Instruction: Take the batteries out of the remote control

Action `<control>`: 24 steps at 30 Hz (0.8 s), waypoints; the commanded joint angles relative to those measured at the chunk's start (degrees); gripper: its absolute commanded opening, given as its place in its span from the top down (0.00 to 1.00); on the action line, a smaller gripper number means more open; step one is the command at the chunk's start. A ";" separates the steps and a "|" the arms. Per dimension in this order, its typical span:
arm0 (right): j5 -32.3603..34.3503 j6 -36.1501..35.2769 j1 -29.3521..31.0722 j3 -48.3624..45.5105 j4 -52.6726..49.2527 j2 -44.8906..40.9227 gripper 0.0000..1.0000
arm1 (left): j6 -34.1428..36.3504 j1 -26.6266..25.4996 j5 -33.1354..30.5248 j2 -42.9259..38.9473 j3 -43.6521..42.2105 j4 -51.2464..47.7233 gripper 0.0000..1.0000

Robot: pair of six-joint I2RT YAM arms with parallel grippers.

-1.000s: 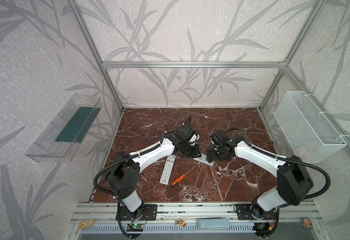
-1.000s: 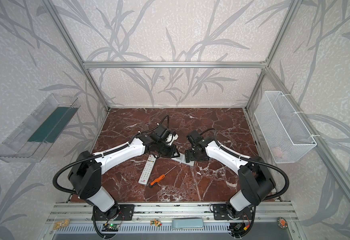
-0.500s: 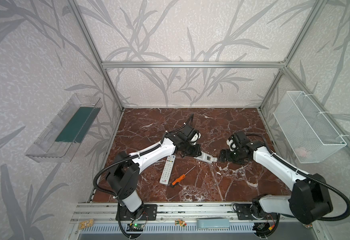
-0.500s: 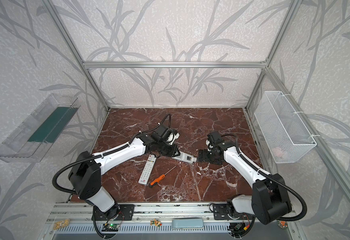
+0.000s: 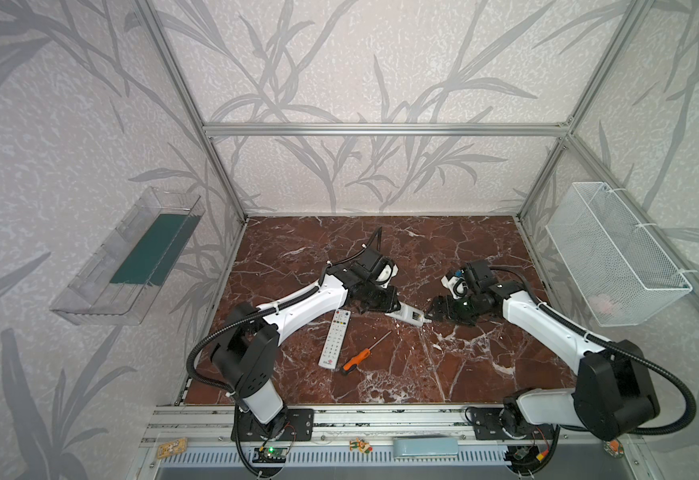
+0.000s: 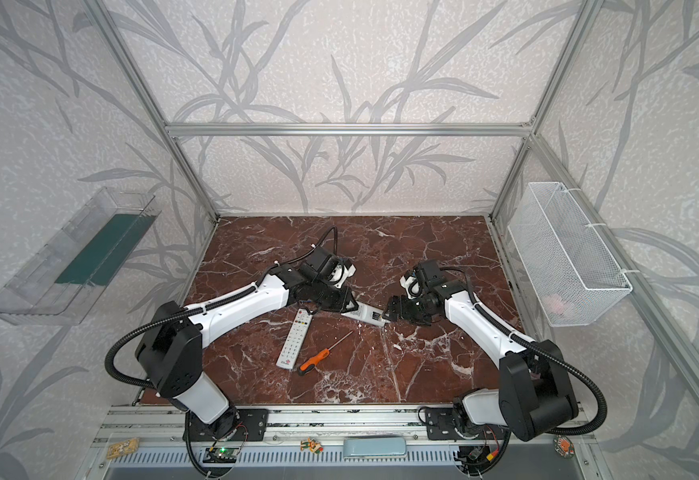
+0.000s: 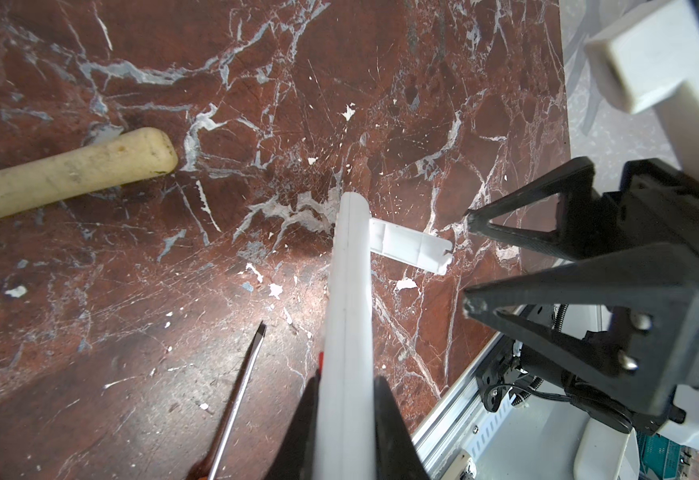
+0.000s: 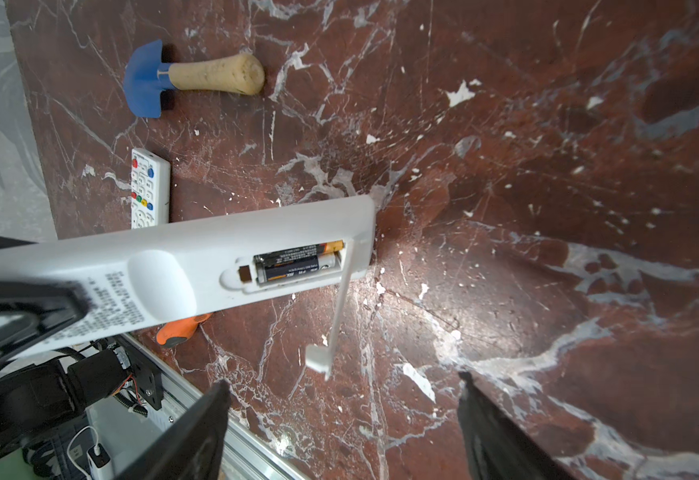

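My left gripper (image 7: 348,378) is shut on a white remote control (image 8: 173,266) and holds it above the table, seen in both top views (image 5: 408,316) (image 6: 366,314). Its back faces the right wrist camera, with the compartment open. Two dark batteries (image 8: 298,266) lie side by side inside. The white cover (image 8: 335,320) hangs from the remote's free end, also showing in the left wrist view (image 7: 410,245). My right gripper (image 8: 343,380) is open just off that end, with the cover's tip close in front of its jaws (image 5: 437,309).
A second white remote (image 5: 334,338) and an orange-handled screwdriver (image 5: 358,357) lie on the marble table below the held remote. A blue-headed tool with a pale wooden handle (image 8: 198,77) lies farther back. A wire basket (image 5: 613,257) hangs on the right wall, a clear tray (image 5: 127,257) on the left.
My right gripper drew away to the right from the remote's end, then came back close to it. The left arm kept the remote where it was.
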 commanded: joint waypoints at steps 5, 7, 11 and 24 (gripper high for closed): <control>4.49 0.62 5.71 4.07 -0.29 5.62 0.38 | 0.54 0.28 -3.75 1.79 -2.21 -5.23 1.00; 5.38 0.80 6.16 4.70 -0.28 6.74 0.46 | 0.66 0.28 -3.94 1.59 -2.34 -5.41 1.00; 6.99 0.91 6.68 5.83 -0.90 7.85 0.54 | 1.03 0.28 -4.37 1.38 -2.16 -5.96 1.00; 9.38 0.60 6.86 6.71 -2.72 8.12 0.83 | 1.60 0.08 -5.31 0.86 -2.63 -6.43 1.00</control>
